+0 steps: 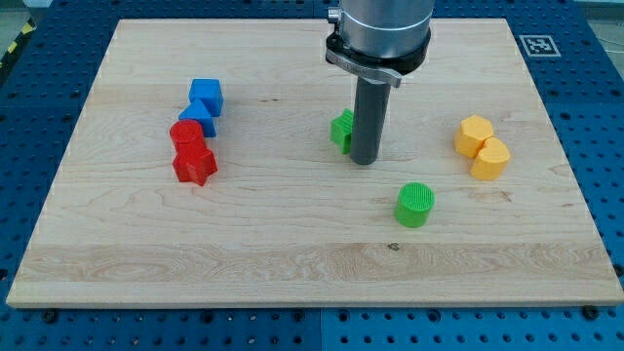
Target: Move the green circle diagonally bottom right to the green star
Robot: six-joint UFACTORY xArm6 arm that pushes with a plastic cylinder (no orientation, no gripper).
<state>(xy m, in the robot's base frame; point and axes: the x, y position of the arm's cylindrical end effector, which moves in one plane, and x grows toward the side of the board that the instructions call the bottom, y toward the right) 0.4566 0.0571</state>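
Note:
The green circle (415, 205), a ribbed green cylinder, stands on the wooden board right of centre, toward the view's bottom. The green star (341, 130) sits up and to the left of it, partly hidden behind the rod. My tip (365, 161) rests on the board right beside the green star, on its right. The tip is apart from the green circle, above and to the left of it.
A blue cube (207, 96) and a second blue block (197, 118) sit at the view's left, with a red cylinder (185, 135) and a red star (195, 164) just below them. Two yellow blocks (475, 135) (490, 158) sit at the right. The board's edge (312, 304) runs along the bottom.

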